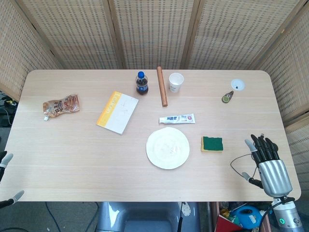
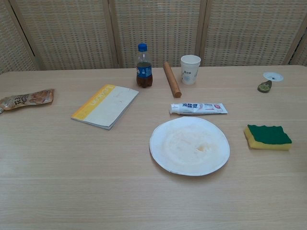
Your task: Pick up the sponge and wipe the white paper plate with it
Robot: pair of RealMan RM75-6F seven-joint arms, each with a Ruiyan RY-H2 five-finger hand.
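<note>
Sponge (image 1: 212, 143) lies flat nr counter's (image 1: 72, 159) right-front area, just right of the white paper plate (image 1: 167, 148), not touching. Right hand (image 1: 267, 159) at right-front edge, released, holding nothing. Left hand (image 1: 6, 179) barely in view, can't tell its state. Risk: light plate likely slides when wiped; a low grasp could shove sponge into it.

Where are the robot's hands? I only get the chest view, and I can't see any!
Observer: The right hand hovers over the light wooden table's front right corner, fingers apart, holding nothing.
Operator: Is it touching anything?
Observer: No, it's apart from the green-topped yellow sponge, which lies to its left.
Operator: And the other one?
Observer: The left hand barely shows, just fingertips past the table's front left corner.
</note>
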